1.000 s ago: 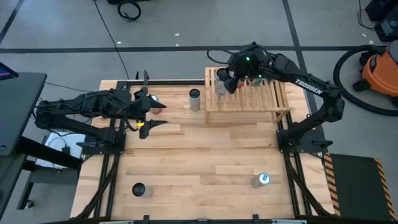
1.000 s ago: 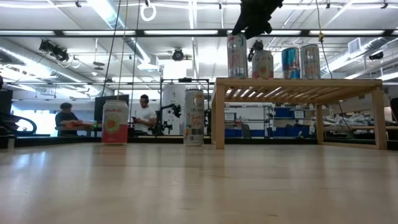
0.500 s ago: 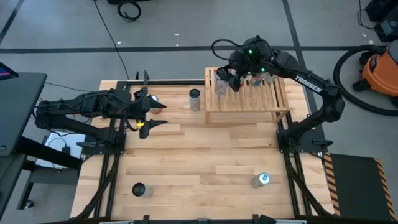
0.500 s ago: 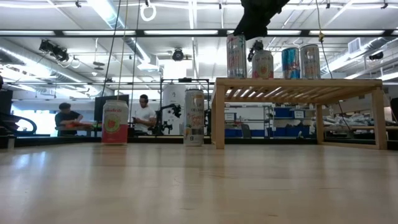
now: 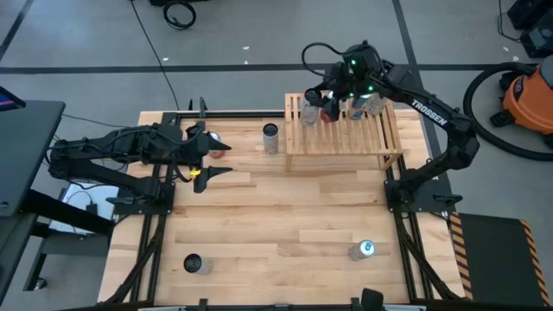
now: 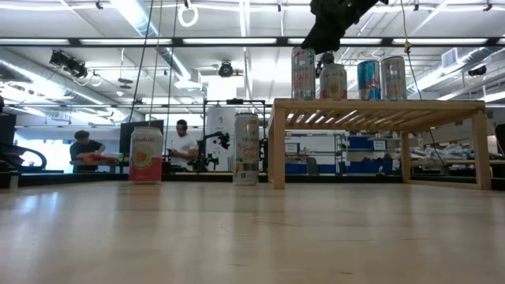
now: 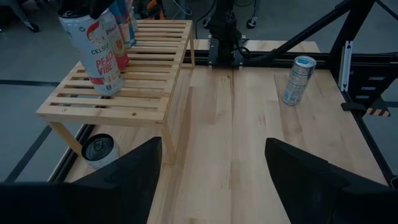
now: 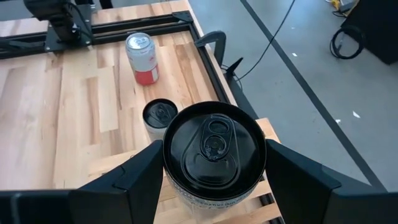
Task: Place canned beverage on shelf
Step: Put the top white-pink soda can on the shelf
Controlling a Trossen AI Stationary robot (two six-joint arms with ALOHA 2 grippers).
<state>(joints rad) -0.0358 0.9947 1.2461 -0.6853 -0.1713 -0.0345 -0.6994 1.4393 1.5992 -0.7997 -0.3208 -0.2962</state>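
Black can lid (image 8: pixel 214 146) between right-wrist fingers (image 8: pixel 134 177)

Right gripper (image 5: pixel 327 101) raised, jaws apart

Grey floor (image 5: pixel 259 34), orange vacuum (image 5: pixel 529 99), bright ceiling lights (image 6: pixel 142 20) overhead.

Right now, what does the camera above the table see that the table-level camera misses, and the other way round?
Only the high view shows the left arm's jaws waiting at the table's left, plus two cans near the front edge, a dark-topped one and a silver one. Only the low view shows people in the room behind. Both show the shelf with cans on it and the right arm's jaws above it.
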